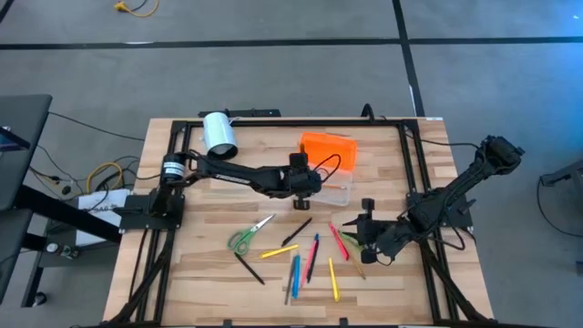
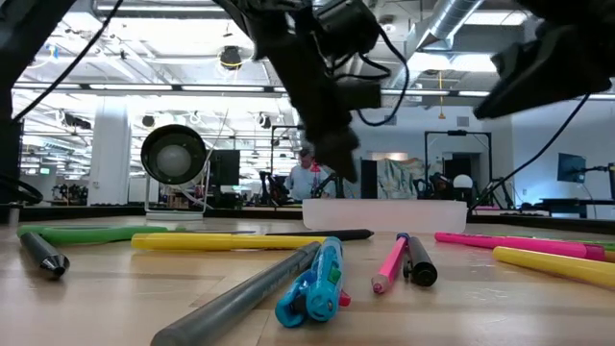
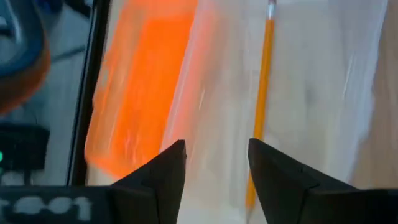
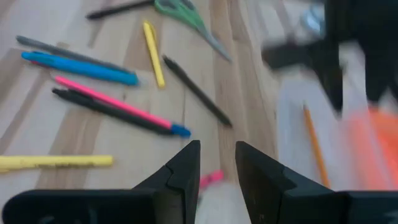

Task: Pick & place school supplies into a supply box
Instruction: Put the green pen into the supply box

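Left gripper [image 1: 301,202], fingers parted and empty, is held over clear orange-lidded plastic box [image 1: 330,169]; loose pens [image 1: 305,255] are nearer right gripper [image 1: 364,221], fingers narrowly parted.

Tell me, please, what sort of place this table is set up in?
Probably a robotics lab or open workshop: the low view shows exposed ceiling ducts, other rigs and a person behind the wooden table, and cables trail over the grey floor.

Bench [image 1: 196,273]: light wood slats | on it: supply box [image 1: 330,169], white cylinder [image 1: 219,133], green-handled scissors [image 1: 248,233], scattered pens and pencils [image 1: 301,260] at the front.
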